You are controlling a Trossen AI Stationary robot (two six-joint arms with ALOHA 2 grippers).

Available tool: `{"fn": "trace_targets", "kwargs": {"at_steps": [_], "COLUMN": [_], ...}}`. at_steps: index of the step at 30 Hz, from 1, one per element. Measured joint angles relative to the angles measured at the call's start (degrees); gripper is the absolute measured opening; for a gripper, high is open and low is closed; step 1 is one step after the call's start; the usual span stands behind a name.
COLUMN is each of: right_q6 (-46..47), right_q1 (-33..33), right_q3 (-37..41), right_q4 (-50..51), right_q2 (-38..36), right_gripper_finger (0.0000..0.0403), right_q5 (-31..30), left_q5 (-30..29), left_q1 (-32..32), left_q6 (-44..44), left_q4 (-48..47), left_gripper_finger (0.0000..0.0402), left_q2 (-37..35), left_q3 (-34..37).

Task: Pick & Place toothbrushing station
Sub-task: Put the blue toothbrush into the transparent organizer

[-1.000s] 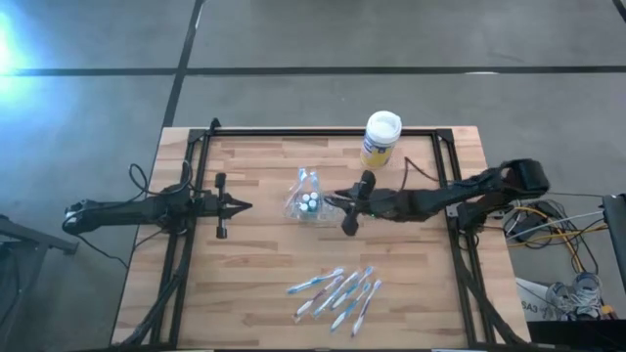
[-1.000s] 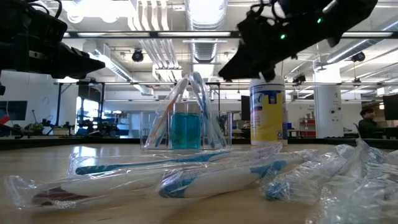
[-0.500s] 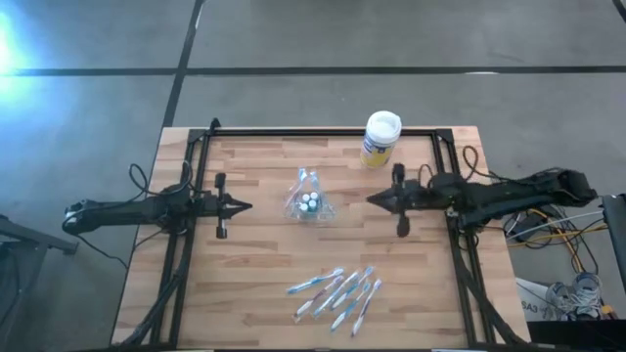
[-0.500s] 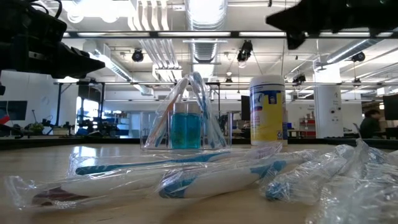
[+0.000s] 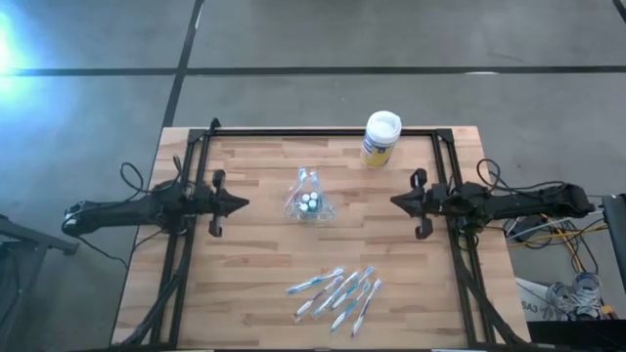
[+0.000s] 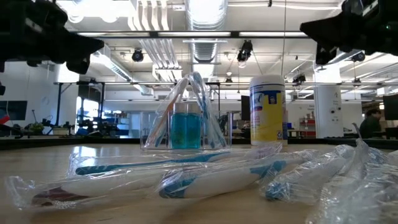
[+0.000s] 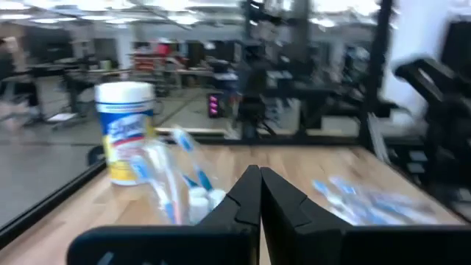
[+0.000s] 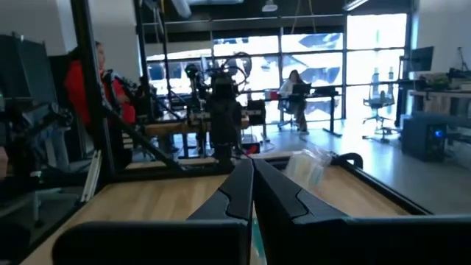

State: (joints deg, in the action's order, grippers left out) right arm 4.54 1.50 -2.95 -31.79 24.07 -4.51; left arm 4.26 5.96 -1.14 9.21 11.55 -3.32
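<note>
— Fingers on both grippers?
— Pressed together, empty: left gripper (image 5: 241, 203), right gripper (image 5: 396, 202).
— And the clear toothbrush holder (image 5: 308, 198)?
— Between the fingertips, apart from both; wrapped toothbrushes (image 5: 337, 292) lay nearer the front.

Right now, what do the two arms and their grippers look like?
Both are slim, dark, jointed arms with looped black cables. The left gripper and right gripper each taper to a point, with a short dark crossbar behind. No markings visible.
</note>
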Motion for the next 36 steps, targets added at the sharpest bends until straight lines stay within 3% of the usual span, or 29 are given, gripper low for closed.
{"fn": "trace_targets", "kwargs": {"at_steps": [17, 36], "right_q6": [-0.4, -1.4], "right_q1": [0.0, 0.0], "right_q3": [2.0, 2.0], "right_q4": [3.5, 4.8], "right_q2": [-2.6, -4.6], "right_gripper_finger": [0.0008, 0.0008], "right_q5": [0.0, 5.0], "left_q5": [-2.4, -2.4], "left_q1": [0.0, 0.0], "left_q6": [-10.1, -7.6], "left_q4": [4.2, 4.5], "left_gripper_finger": [0.0009, 0.0007], "left_q2": [3.4, 4.6], "left_q3": [-1.2, -1.2]}}
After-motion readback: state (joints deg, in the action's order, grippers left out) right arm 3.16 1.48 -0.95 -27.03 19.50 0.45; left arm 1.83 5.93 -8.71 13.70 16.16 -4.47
